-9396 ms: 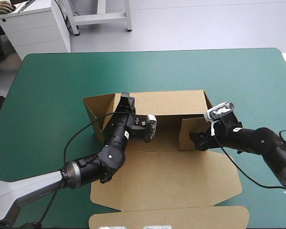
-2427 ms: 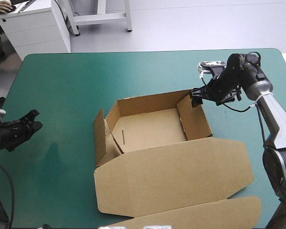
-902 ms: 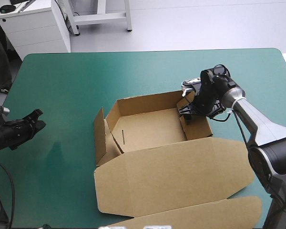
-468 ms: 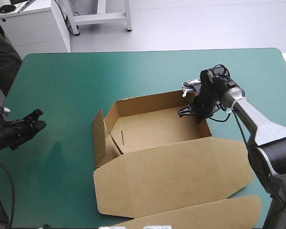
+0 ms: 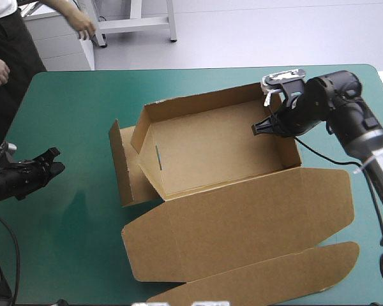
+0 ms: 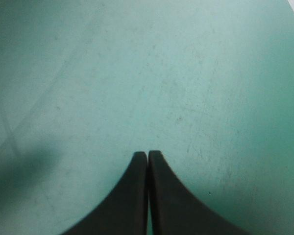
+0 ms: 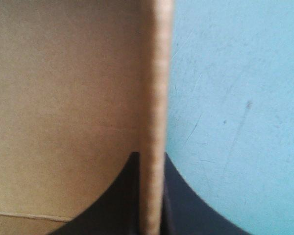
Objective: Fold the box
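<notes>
The brown box [image 5: 210, 146] is an open tray with its back and right walls raised. It looks tilted up off the teal-green cover, and its wide lid [image 5: 242, 223] trails toward the near edge. The left wall flap [image 5: 122, 169] hangs outward. My right gripper [image 5: 260, 127] is shut on the box's right wall. In the right wrist view the board edge [image 7: 154, 73] runs up between the black fingers [image 7: 151, 155]. My left gripper [image 5: 54, 167] is shut and empty near the table's left edge, well clear of the box. In the left wrist view its fingers [image 6: 147, 154] show only bare cover ahead.
A person [image 5: 6, 57] stands at the table's far left corner, hands off the table top. Bare teal-green cover [image 5: 70, 108] lies between the left gripper and the box, and along the far edge.
The right gripper, earlier inside the tray at the right wall, now pinches that wall. The box has risen and shifted toward the far right. The left gripper has moved from over the box to near the table's left edge.
</notes>
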Controlling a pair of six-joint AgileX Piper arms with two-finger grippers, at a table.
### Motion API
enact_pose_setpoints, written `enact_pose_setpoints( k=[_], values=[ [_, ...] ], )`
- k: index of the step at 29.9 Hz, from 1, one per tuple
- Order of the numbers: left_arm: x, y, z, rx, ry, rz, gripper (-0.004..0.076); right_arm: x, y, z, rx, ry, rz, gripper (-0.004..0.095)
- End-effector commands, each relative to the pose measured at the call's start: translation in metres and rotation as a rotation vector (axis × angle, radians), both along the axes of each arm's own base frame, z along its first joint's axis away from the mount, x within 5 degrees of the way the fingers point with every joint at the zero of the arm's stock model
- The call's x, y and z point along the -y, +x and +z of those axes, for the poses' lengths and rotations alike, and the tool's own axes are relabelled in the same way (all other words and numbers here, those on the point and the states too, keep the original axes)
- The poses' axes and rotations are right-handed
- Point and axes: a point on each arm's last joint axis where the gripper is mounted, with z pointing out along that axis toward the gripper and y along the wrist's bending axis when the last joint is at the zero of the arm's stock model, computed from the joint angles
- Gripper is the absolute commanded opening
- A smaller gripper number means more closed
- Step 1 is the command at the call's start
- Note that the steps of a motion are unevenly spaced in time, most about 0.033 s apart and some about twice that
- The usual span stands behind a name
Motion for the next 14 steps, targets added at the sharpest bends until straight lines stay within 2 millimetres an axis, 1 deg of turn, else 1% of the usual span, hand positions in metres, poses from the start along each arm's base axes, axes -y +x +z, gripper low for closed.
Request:
enact_pose_setpoints(
  k=[1,3,5,7,10,12,14],
  values=[
    [0.004,0.001,0.018,0.07,-0.002,-0.009,-0.001,0.012,-0.037,0.047,0.137,0.052,0.01,-0.0002],
    [0.003,0.001,0.018,0.073,0.005,-0.011,-0.001,0.016,-0.047,0.057,0.187,0.06,0.021,-0.0002],
    [0.003,0.001,0.018,0.082,0.03,-0.032,-0.001,0.018,-0.054,0.063,0.21,0.068,0.019,-0.0001],
    [0.003,0.001,0.018,0.092,0.056,-0.053,-0.0008,0.019,-0.056,0.066,0.221,0.072,0.019,-0.0001],
    [0.005,0.001,0.018,0.112,0.1,-0.106,-0.0003,0.019,-0.055,0.067,0.239,0.078,0.018,-0.0001],
    [0.006,0.001,0.018,0.127,0.125,-0.152,0.0036,0.018,-0.054,0.069,0.261,0.086,0.018,-0.0001],
    [0.008,0.0,0.018,0.139,0.135,-0.178,0.0128,0.018,-0.053,0.07,0.28,0.093,0.019,-0.0008]
  ],
)
